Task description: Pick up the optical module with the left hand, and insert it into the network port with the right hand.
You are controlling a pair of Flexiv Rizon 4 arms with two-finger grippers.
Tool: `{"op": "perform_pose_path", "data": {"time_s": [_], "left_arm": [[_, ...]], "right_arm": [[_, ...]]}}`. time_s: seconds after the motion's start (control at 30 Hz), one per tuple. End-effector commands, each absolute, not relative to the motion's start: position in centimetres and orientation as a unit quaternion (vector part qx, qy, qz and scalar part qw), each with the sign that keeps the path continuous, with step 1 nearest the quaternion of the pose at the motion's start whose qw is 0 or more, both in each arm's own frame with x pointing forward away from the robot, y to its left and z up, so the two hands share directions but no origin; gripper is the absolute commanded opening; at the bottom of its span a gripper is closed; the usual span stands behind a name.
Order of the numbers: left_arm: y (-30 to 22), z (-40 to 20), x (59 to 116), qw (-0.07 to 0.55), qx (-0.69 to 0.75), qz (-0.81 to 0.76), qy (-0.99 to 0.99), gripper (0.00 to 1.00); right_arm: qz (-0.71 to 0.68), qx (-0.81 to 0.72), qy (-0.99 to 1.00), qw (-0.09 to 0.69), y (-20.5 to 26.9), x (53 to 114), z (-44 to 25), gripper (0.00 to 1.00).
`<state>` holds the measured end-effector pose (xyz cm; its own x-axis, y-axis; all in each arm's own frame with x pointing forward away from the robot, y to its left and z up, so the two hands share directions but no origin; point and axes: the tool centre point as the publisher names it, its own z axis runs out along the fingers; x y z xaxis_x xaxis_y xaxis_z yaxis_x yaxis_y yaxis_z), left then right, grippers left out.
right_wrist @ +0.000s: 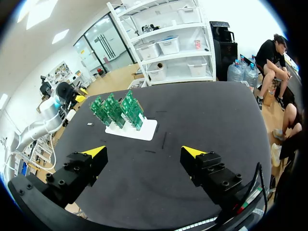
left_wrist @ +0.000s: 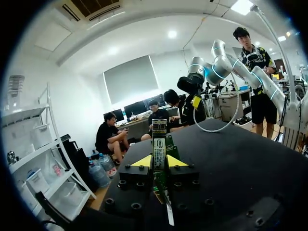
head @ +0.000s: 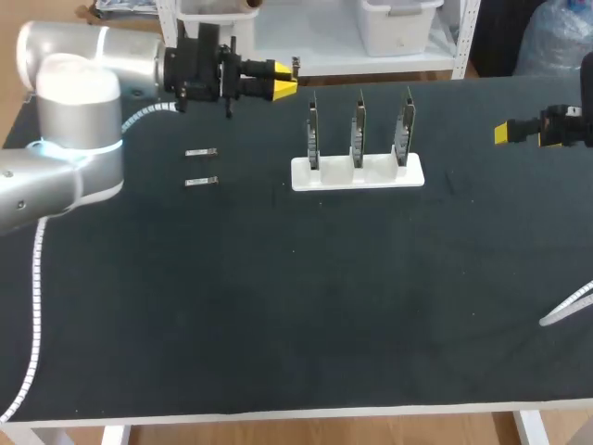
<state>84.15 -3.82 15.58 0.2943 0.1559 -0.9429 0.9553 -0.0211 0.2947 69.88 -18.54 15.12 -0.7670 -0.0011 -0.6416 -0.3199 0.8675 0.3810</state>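
The optical module [left_wrist: 159, 144] stands upright between the yellow tips of the left gripper [head: 284, 79], which pinches it from both sides above the table's [head: 278, 306] far left part. Two more modules [head: 200, 153] [head: 200, 182] lie on the table beneath that arm. Near them, a white stand [head: 358, 176] holds three green circuit boards [head: 358, 130] upright. The right gripper [right_wrist: 144, 151] hangs at the table's right edge, fingers spread wide and holding nothing.

Left jaws grip a module [head: 295, 65] over the surface [head: 278, 306]; two more modules [head: 200, 153] [head: 200, 182] lie near a white stand [head: 357, 174] of three upright boards [head: 358, 130]; right jaws hang well apart
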Motion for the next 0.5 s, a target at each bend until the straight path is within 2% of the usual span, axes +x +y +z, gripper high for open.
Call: {"op": "perform_pose_path", "data": {"time_s": [0.03,0.5], "left_arm": [[-4.10,15.61,84.55,0.516,0.614,-0.383,0.458,0.00],[-4.15,15.67,84.51,0.515,0.616,-0.382,0.458,0.00]], "right_arm": [[0.242,-0.088,0.908,0.330,-18.49,69.91,15.11,1.00],[0.242,-0.088,0.908,0.330,-18.49,69.91,15.11,1.00]]}}
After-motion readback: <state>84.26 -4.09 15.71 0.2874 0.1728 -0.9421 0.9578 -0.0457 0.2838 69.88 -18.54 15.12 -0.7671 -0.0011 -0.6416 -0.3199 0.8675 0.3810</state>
